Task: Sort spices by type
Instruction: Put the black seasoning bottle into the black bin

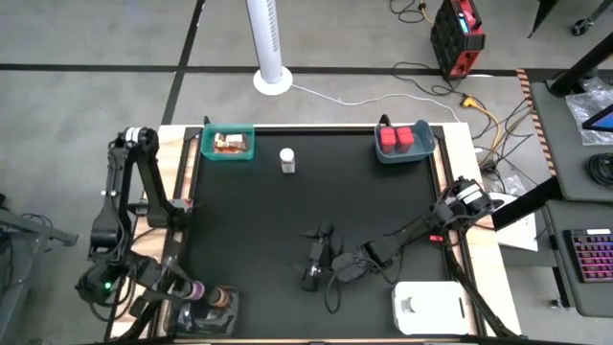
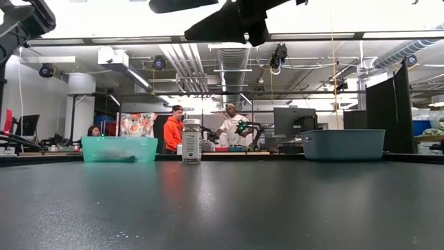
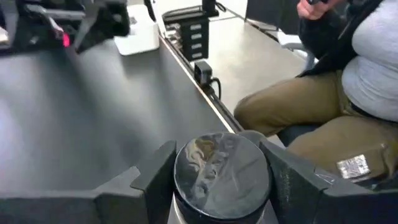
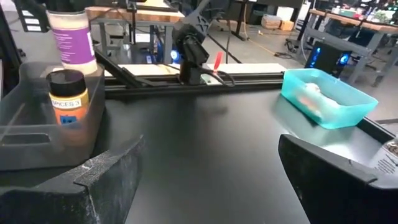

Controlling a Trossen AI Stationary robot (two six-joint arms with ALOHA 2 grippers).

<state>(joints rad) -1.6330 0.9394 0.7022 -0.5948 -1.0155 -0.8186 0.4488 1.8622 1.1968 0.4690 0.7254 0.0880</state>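
My left gripper [image 1: 192, 290] is at the table's near left corner, shut on a purple-labelled jar [image 4: 71, 37] over the clear tray [image 1: 222, 316]. An amber jar [image 4: 66, 102] stands in that tray. My right gripper [image 1: 314, 270] hangs open and empty over the table's middle, pointing toward the left edge. A white-capped bottle [image 1: 286, 160] stands upright on the mat near the far edge. Orange and brown packets [image 1: 230, 144] lie in the teal bin [image 1: 206, 144]. Two red boxes [image 1: 398, 138] sit in the blue-grey bin [image 1: 421, 151]. My left gripper pinches the purple-labelled jar between its two fingers [image 3: 155, 177], one on each side just below the shiny-topped cap [image 3: 221, 174]. The fingers come roughly level from the table's left. The jar is upright, and I cannot tell whether its bottom rests in the clear tray.
A white tray [image 1: 431, 307] sits at the near right corner. A person in tan trousers [image 3: 311, 118] sits close beyond the table's near edge. The right arm [image 1: 402, 235] slants across the right half of the mat. Bare black mat [image 1: 249, 230] lies between the bins and my grippers.
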